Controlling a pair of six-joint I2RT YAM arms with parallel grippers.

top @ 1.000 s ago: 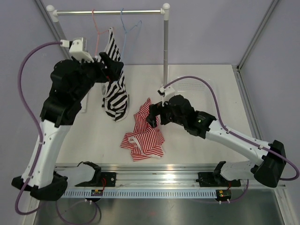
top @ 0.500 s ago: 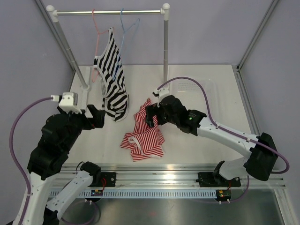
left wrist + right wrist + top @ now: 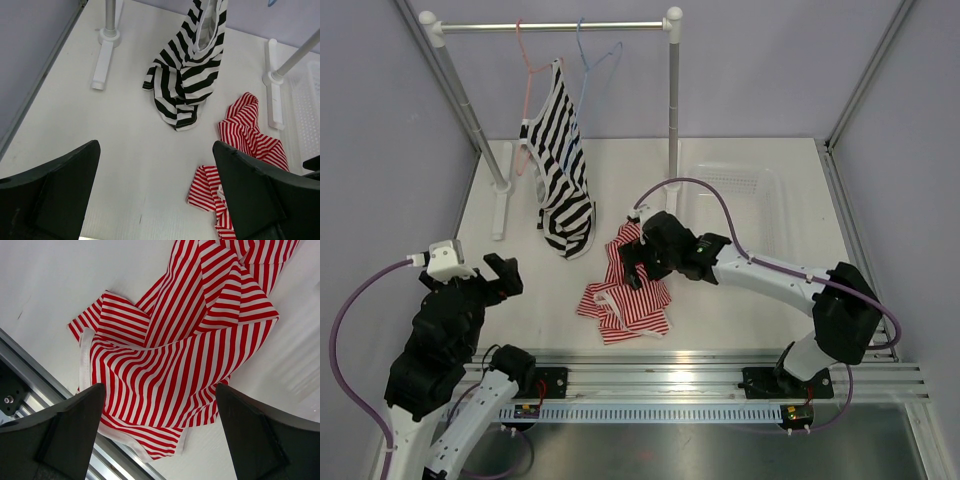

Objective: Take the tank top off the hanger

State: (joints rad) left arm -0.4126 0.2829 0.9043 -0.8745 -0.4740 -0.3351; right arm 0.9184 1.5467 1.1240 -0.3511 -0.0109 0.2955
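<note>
1. Tank top [image 3: 625,292]: red-and-white striped, crumpled loose on tabletop [image 3: 550,320], nothing holding it; removal looks done.
2. Hanger [image 3: 582,45]: light-blue, bare, hooked on rail [image 3: 550,27].
3. Right gripper [image 3: 632,264]: jaws wide, empty, just over the top.
4. Left gripper [image 3: 501,277]: jaws wide, empty, well apart.

left fingers [image 3: 509,272] retreated from rack [image 3: 550,27]

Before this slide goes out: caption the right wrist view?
Open right gripper above the crumpled tank top on the table.

Black-and-white striped top [image 3: 563,180] on pink hanger [image 3: 527,80], rack rail [image 3: 550,26]; hem on table [image 3: 520,290]; clear tray [image 3: 770,185] right.
</note>
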